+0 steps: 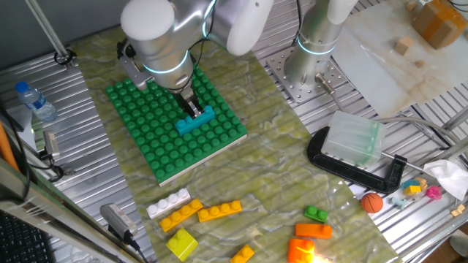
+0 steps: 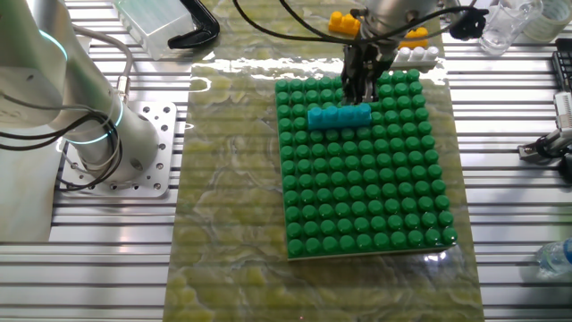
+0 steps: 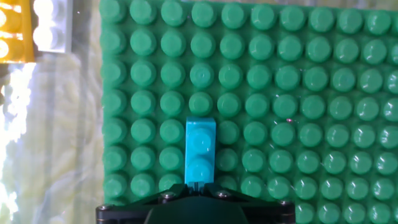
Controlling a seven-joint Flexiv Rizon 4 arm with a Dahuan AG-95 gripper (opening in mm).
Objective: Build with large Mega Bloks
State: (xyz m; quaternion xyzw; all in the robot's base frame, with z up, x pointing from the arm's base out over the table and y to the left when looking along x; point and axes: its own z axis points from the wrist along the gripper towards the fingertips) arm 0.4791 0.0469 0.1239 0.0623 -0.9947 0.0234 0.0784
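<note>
**Robot Arm Seating First Cyan Brick on Green Baseplate**

While the gripper [image 1: 191,107] is closed above a cyan brick [image 1: 195,120], its two fingertips over the bar's top, the arm is holding that four-stud bar down among the studs of the green baseplate [image 1: 153,139]. In the other fixed view the brick [image 2: 340,116] is lying flat, parallel to the plate's stud rows and near its far edge; the hand view is showing two of its studs [image 3: 201,152] poking out ahead of the black gripper body.

Whether the brick is fully pressed home cannot be told from these pictures. To do this step well, the arm likely needs to be pushing straight down with the bar square to the stud rows, so that both ends seat together.

Waiting on the mat beside the plate are a white brick [image 1: 168,204], two yellow-orange bars [image 1: 199,213], a yellow block [image 1: 182,243], a green brick [image 1: 316,215] and an orange brick [image 1: 313,231].

No brand, label or legible writing is showing in any view.
</note>
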